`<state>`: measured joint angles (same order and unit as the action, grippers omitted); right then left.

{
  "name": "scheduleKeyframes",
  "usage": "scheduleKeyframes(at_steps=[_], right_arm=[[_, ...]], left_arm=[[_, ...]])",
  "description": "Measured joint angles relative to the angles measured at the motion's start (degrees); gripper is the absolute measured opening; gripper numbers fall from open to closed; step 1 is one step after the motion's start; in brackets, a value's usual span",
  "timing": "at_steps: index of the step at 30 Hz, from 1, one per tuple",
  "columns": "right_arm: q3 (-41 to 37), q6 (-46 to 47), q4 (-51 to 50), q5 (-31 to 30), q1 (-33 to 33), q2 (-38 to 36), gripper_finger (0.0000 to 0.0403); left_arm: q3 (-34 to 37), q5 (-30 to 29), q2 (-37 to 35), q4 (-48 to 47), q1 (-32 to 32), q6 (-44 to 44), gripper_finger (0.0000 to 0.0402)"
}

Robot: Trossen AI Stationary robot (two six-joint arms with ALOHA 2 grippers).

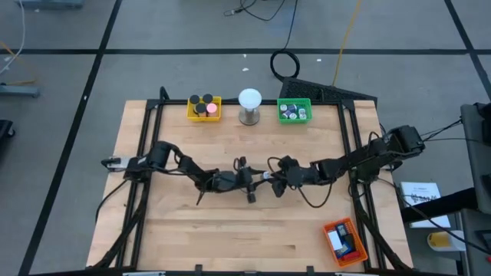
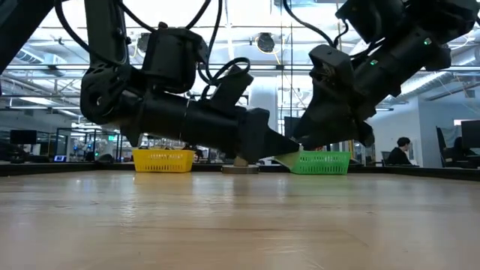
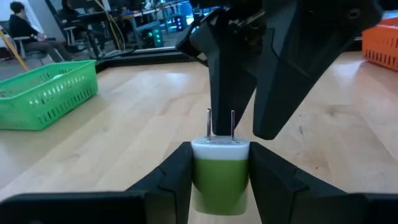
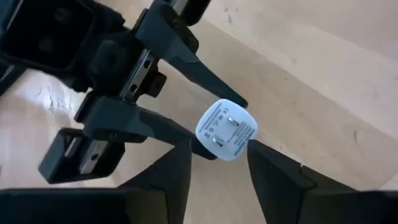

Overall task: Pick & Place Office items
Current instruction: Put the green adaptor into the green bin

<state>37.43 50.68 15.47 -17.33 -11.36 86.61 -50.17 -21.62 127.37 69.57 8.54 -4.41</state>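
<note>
Plug [image 3: 220,168], green body, white face, two prongs: held off the table at mid-table, between the two grippers, clear of the wood in the low view.
Left gripper [image 3: 220,177]: fingers closed on the plug's green sides, prongs pointing at the right arm.
Right gripper [image 4: 214,158]: fingers stand either side of the plug's white face; gaps show on both sides, so it looks parted, not gripping.

Risk: a handover stage, by the look of it. If the left lets go before the right clamps, the plug drops to the table [image 1: 230,230]. The fingertips are very close; a skewed approach could knock the prongs or twist the plug in the grip.

Room: bare wood all round mid-table. Yellow tray [image 1: 204,108], white ball [image 1: 249,98], green tray [image 1: 294,111] along the far edge; orange tray [image 1: 343,241] near right corner. All well apart.
</note>
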Motion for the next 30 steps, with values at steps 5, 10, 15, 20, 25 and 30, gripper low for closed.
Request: scheduleKeyframes(at_steps=[5,10,15,20,25,30], right_arm=[[-0.02,1.19,-0.07,1.04,1.44,-0.02,0.0149],[-0.02,1.93,0.26,1.11,3.16,0.0,0.0127],[-0.02,2.22,0.56,1.92,4.57,0.0,0.0093],[-0.02,1.95,0.52,2.75,5.06,0.0,0.0063],[-0.1,1.15,0.1,2.55,5.07,0.0,0.0036],[-0.09,-1.05,0.82,2.66,5.1,0.02,0.0015]], left_arm=[[-0.72,-1.7,0.03,-0.79,0.29,-1.41,0.0128],[-0.84,-3.37,0.03,-0.86,0.56,-1.55,0.0128],[-0.87,-4.25,0.01,-0.88,0.5,-2.02,0.0128],[-2.17,-6.18,0.01,-3.02,0.93,-3.28,0.0128],[-4.77,-9.14,0.01,-7.9,1.64,-4.81,0.0128],[-6.99,-11.86,-0.11,-11.29,1.92,-2.38,0.0202]])
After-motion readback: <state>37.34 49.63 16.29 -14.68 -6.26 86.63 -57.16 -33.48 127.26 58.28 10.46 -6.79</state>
